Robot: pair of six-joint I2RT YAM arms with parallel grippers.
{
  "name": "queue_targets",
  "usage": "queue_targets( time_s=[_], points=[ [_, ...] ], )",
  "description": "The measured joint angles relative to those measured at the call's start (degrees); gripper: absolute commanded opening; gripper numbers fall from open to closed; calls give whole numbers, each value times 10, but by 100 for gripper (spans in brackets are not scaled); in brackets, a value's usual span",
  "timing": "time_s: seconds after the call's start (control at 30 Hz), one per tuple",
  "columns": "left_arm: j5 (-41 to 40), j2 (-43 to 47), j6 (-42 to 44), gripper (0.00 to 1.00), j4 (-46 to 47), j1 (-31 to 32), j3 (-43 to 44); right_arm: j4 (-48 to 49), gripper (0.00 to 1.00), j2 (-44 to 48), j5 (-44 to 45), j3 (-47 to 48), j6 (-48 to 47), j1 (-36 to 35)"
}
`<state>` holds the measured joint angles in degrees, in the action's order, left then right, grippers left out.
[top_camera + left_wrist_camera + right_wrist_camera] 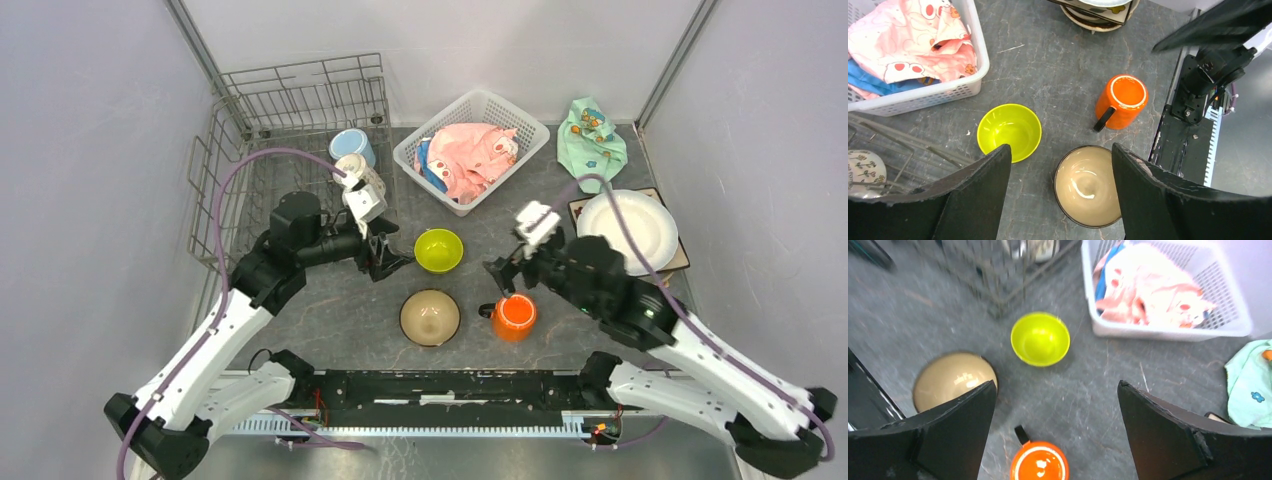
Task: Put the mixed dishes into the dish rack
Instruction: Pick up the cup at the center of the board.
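Orange mug, upside down, sits just near of the right fingers, spread empty like the left fingers.

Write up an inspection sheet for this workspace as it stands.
Surface: dark grey mottled table.
Job's things: light-blue mug and white patterned mug inside the dish rack; lime-green bowl, tan bowl and orange mug on the table; white plate on the dark square plate.
Clutter: white lattice basket holding a pink cloth; mint-green cloth at the far right.
Grippers: left gripper open, empty; right gripper open, empty, above the orange mug.
Cables: left purple cable and right purple cable loop over the arms.
Surroundings: grey walls, metal posts.
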<state>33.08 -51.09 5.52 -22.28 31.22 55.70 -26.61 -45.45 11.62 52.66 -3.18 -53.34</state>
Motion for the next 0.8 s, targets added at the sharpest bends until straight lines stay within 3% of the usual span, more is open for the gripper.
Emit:
queue_targets(
  time_s=[0.2,0.5,0.8],
  points=[
    [-6,-41,5,79,43,40,-36,43,98,123,25,-3,45,0],
    [-61,-174,71,76,59,156,-35,46,98,191,80,-15,87,0],
    [-53,-336,136,71,64,207,47,51,98,273,135,-20,107,0]
  ],
)
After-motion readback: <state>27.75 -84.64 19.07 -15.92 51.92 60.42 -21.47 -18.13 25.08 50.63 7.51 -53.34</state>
